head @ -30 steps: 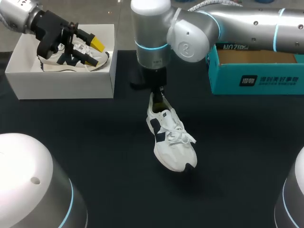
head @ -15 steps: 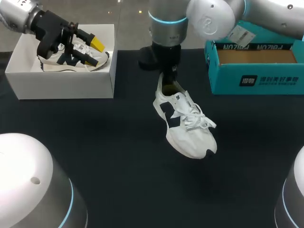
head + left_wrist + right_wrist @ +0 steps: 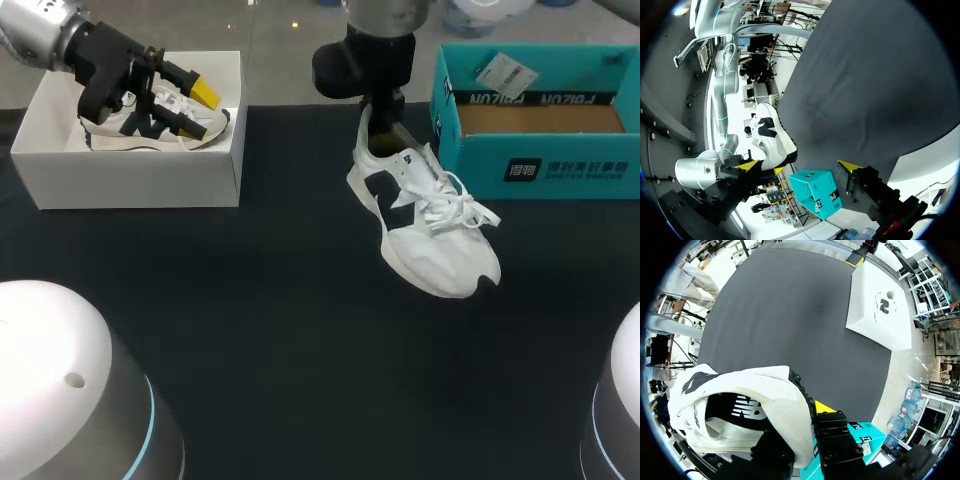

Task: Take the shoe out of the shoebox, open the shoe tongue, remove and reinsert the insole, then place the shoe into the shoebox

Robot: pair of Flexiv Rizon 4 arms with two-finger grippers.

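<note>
The right arm is carrying the shoe [image 3: 425, 225] rightward and toward the bench's [image 3: 250, 330] far edge, closer to the shoebox [image 3: 470, 160] than a second ago. At the far left corner, the left hand [image 3: 200, 110] is hanging with fingers spread over a white box [image 3: 140, 180] holding a second shoe [image 3: 150, 128]. Right of the middle, the right hand [image 3: 382, 128] is pinching the shoe's heel, toe sloping down toward the near right. The shoebox is sitting just right of the shoe, at the far right corner, so the right arm is the nearer one. The right wrist view is showing the heel collar [image 3: 790, 405] clamped between both fingers, which the head view is mostly hiding. The head and left wrist views are showing the shoebox's open top.
</note>
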